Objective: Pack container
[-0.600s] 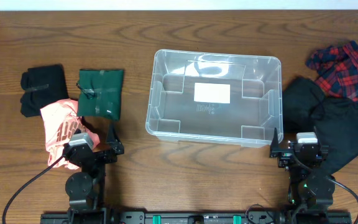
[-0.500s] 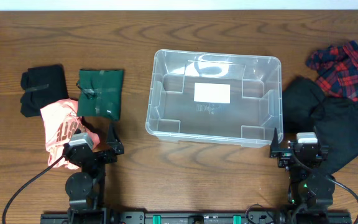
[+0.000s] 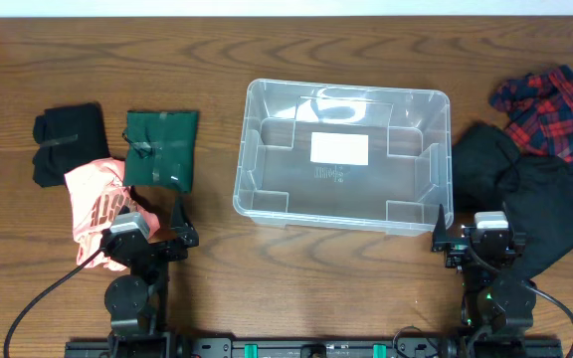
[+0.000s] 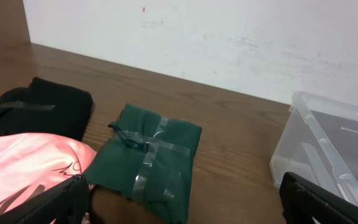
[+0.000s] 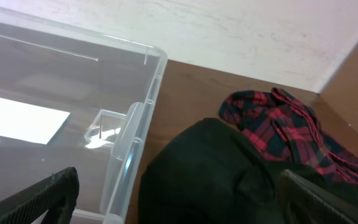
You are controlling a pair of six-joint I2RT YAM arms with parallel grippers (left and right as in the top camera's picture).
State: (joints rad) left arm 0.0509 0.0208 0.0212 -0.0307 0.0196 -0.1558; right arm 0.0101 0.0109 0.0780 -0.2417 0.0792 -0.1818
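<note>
The clear plastic container (image 3: 342,154) stands empty at the table's middle, with a white label (image 3: 339,148) on its base. It also shows in the left wrist view (image 4: 334,155) and the right wrist view (image 5: 73,106). My left gripper (image 3: 172,221) is open and empty near the front edge, just in front of a green taped cloth bundle (image 3: 161,147), which also lies ahead in the left wrist view (image 4: 148,158). My right gripper (image 3: 453,235) is open and empty by the container's near right corner, over the edge of a black garment (image 5: 216,174).
At the left lie a black folded cloth (image 3: 71,142) and a pink cloth with black print (image 3: 99,204). At the right lie a black garment (image 3: 535,194) and a red plaid shirt (image 3: 555,109). A white wall (image 4: 229,37) lies beyond the table's far edge.
</note>
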